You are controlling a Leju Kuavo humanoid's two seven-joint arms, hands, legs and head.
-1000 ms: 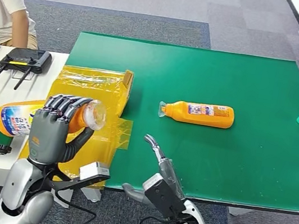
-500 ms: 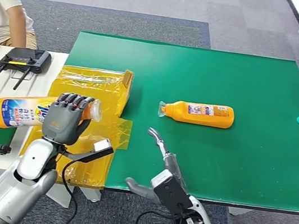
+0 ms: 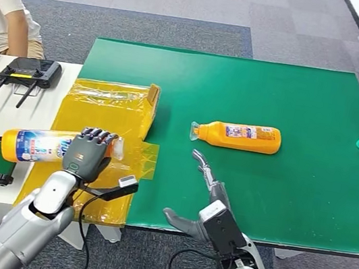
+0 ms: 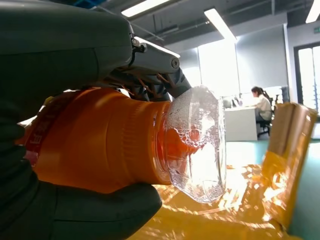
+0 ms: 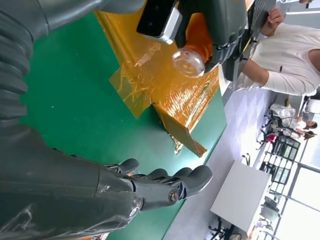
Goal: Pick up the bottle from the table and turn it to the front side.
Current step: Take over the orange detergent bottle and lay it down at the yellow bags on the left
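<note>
Head view looks down on the green table (image 3: 286,192); both wrist views sit close, sharing the yellow wrap (image 4: 211,220).

The left hand (image 3: 87,154) covers the held bottle's (image 3: 36,145) neck; its label print is unreadable.

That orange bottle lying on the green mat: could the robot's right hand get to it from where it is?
Probably yes. The right hand is open and holds nothing, just short of the lying bottle, with bare green mat between them.
</note>
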